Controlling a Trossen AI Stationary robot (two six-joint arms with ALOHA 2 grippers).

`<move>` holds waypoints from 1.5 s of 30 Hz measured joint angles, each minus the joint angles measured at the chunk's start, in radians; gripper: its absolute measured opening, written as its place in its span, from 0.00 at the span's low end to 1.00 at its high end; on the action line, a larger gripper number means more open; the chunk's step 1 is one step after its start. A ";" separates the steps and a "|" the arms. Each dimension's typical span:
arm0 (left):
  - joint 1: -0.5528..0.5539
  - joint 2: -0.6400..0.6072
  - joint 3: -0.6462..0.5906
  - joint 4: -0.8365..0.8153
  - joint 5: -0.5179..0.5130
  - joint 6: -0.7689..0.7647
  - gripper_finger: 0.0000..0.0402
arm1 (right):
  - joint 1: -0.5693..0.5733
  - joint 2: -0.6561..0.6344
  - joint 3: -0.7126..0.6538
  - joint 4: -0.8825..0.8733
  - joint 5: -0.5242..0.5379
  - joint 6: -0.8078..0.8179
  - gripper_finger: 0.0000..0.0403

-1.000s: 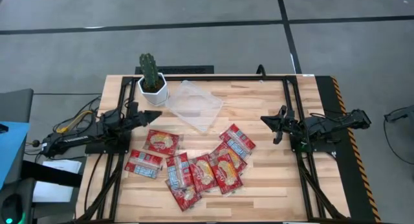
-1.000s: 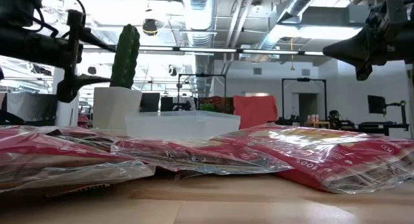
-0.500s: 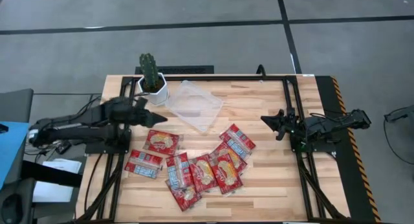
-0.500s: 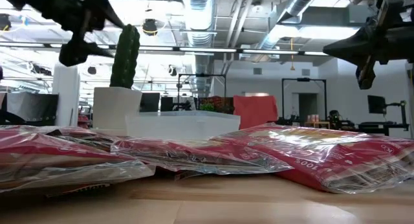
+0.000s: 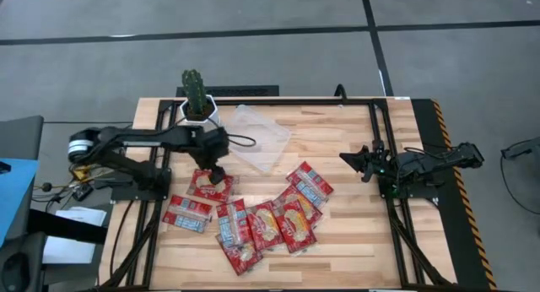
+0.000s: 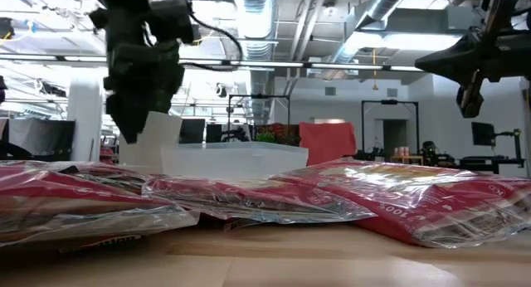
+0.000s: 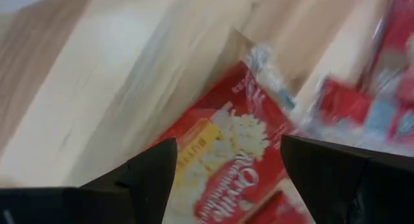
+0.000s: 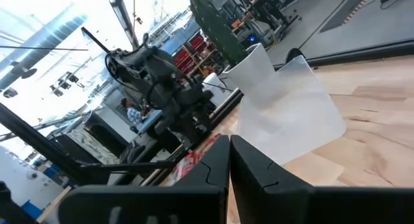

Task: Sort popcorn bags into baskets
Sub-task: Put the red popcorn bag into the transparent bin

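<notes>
Barely begun: nothing sorted so far

No packet is seen inside the clear basket [image 5: 256, 137], which lies just beside the cactus pot [image 5: 200, 111]. All the popcorn bags [image 5: 261, 212] are spread flat on the table [image 5: 337, 241] near the basket: shiny red, some with yellow pictures. The left gripper [image 7: 223, 175] is held above the bag nearest the basket [image 5: 210, 185], fingers spread apart. The right gripper [image 5: 348, 158] waits well apart from the basket, fingers closed.
</notes>
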 joint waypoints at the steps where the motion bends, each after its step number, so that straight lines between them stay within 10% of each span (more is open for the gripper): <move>1: 0.004 0.026 0.006 0.000 0.010 0.065 0.65 | 0.000 0.000 0.000 0.000 0.000 0.000 0.09; 9: 0.022 0.177 0.013 -0.004 0.053 0.415 0.65 | -0.001 0.000 0.000 -0.004 0.000 -0.005 0.09; 16: 0.021 0.320 0.013 -0.084 0.301 0.488 0.60 | -0.001 0.000 0.000 -0.005 0.000 -0.007 0.09; 26: -0.011 0.472 0.015 -0.156 0.283 0.596 0.12 | -0.001 0.000 0.000 -0.004 0.000 -0.008 0.09; 45: -0.009 0.193 0.113 -0.151 0.142 0.374 0.00 | -0.001 0.000 0.000 -0.004 0.001 -0.007 0.09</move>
